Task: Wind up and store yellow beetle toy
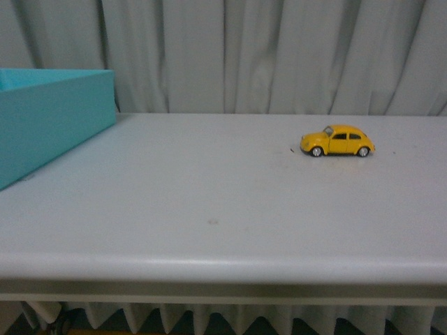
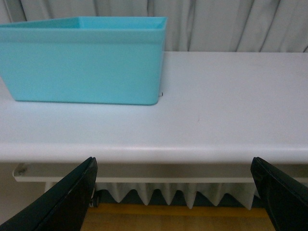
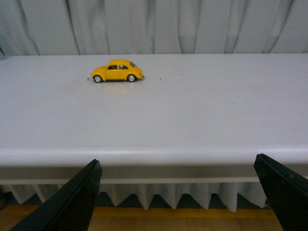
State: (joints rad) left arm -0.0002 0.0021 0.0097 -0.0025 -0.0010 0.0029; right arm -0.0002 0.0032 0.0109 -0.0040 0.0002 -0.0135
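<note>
Well outside the teal bin [image 1: 49,118] sits the yellow beetle toy [image 1: 337,141]; left pincer [image 2: 173,166] and right pincer [image 3: 177,162] gape.

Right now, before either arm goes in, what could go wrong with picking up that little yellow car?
The yellow beetle toy stands free on its wheels, so a nudge from the open right gripper could roll it away. It is small and glossy, so it might slip from the grip. The turquoise box sits at the table's opposite end, a long carry.
</note>
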